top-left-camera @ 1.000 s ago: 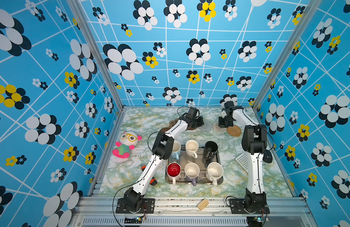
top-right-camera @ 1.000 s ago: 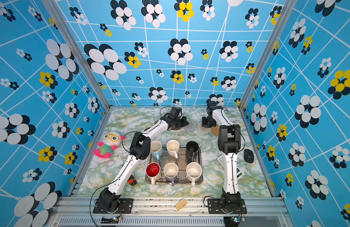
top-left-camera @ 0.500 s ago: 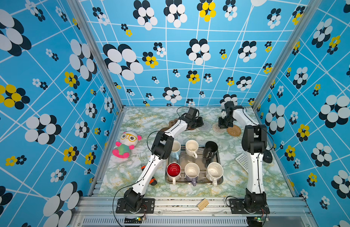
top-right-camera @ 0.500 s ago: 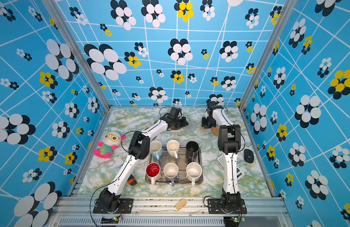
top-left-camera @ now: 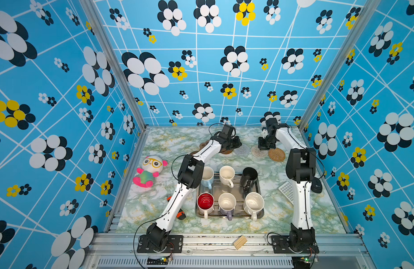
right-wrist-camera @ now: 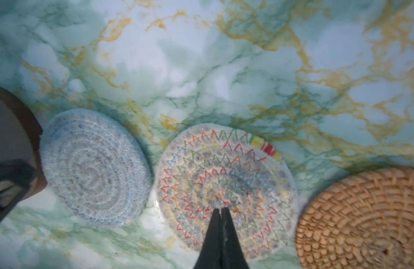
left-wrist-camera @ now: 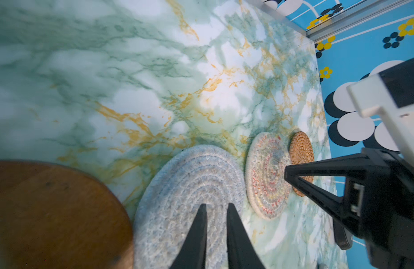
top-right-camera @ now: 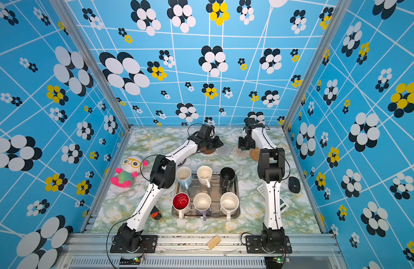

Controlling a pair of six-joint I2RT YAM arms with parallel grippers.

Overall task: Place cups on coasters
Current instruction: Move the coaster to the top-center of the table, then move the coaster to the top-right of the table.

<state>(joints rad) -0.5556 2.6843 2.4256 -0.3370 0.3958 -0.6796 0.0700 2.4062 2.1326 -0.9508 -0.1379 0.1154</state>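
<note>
all six mugs (top-left-camera: 227, 202) stand on the steel tray (top-left-camera: 218, 189) in the near middle of the desk (top-left-camera: 143, 209), none on a mat, so the task looks barely begun

farther off lies the row of coasters (top-left-camera: 258, 151), bare, edges almost touching

the left jaws, narrowly parted and empty, hang over the grey coaster (left-wrist-camera: 189, 186); the right jaws, closed and empty, point at the whitish coaster (right-wrist-camera: 224, 181) beside the rattan coaster (right-wrist-camera: 364, 221)

next, i judge, an arm must come near and take a mug; they crowd there, open room lies between tray and mats, the far wall (top-left-camera: 224, 93) close behind
</note>
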